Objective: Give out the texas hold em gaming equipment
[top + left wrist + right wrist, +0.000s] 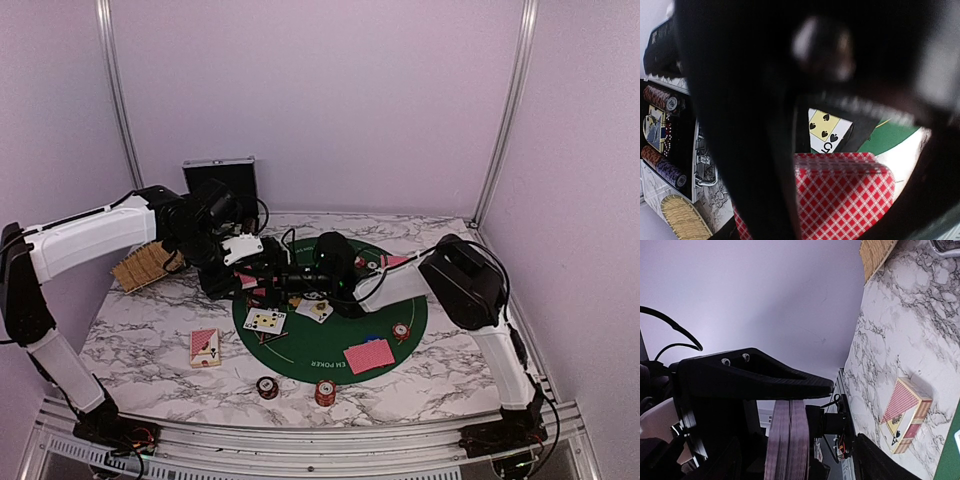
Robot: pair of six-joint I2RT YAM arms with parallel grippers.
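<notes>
The round green mat (pixel 320 352) fills the centre of the top view. At its upper left edge the left gripper (pixel 258 278) is clamped on a red-backed deck (pixel 845 195). The right gripper (pixel 845 412) stands spread, with that deck between its fingers. A card box (pixel 205 347) lies lower left, and two chip stacks (pixel 325 392) sit near the bottom.

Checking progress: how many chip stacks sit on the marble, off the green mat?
2: a dark stack and a red stack, side by side just in front of the mat's near edge. Others may be hidden farther back.
</notes>
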